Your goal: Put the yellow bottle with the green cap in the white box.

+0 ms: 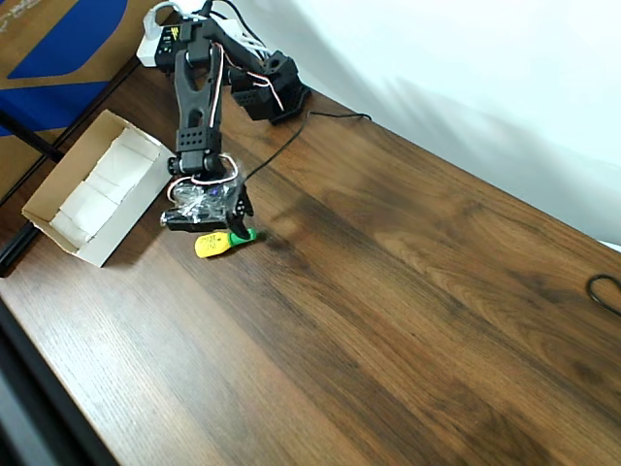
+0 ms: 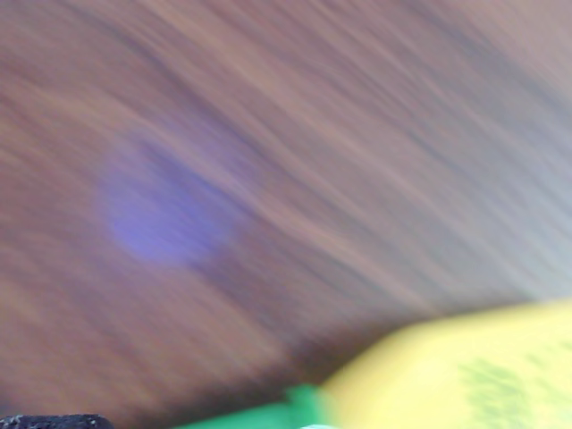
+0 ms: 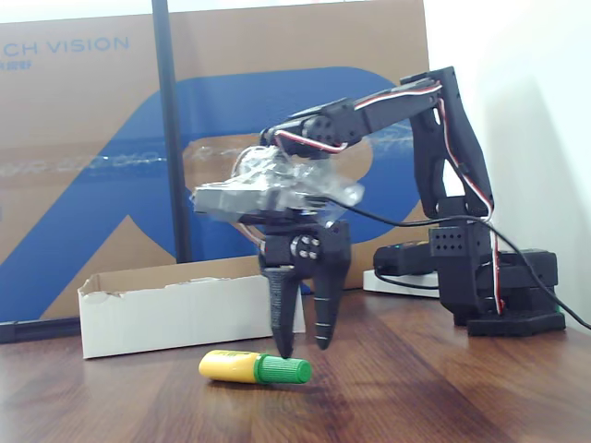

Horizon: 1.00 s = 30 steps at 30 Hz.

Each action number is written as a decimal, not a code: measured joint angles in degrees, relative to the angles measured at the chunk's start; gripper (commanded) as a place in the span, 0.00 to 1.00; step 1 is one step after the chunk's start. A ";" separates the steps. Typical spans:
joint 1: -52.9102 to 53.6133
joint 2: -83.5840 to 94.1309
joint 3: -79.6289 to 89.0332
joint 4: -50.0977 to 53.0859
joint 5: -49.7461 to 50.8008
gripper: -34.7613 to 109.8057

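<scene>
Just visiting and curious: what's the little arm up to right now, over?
Pincer open, tips low over the yellow bottle, not gripping. Bottle lying flat on the table, outside the white box. Path to box looks clear.

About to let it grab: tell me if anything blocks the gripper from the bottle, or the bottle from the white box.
Nothing visible does. The open gripper hangs just above the yellow bottle, which lies on bare table beside the white box.

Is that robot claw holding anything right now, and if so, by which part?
Nothing is held. The gripper hangs open just above the yellow bottle, which lies on its side on the table, fingers apart near its green cap.
</scene>
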<state>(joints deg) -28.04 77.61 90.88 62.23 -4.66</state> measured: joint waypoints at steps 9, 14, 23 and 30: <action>-4.57 1.76 4.04 -3.96 -2.29 0.38; -4.66 4.48 5.89 -3.34 -7.38 0.38; -3.08 5.98 6.94 -2.37 -10.20 0.38; -2.64 5.89 8.17 -2.37 -11.34 0.38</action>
<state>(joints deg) -30.67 83.50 99.05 59.85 -16.00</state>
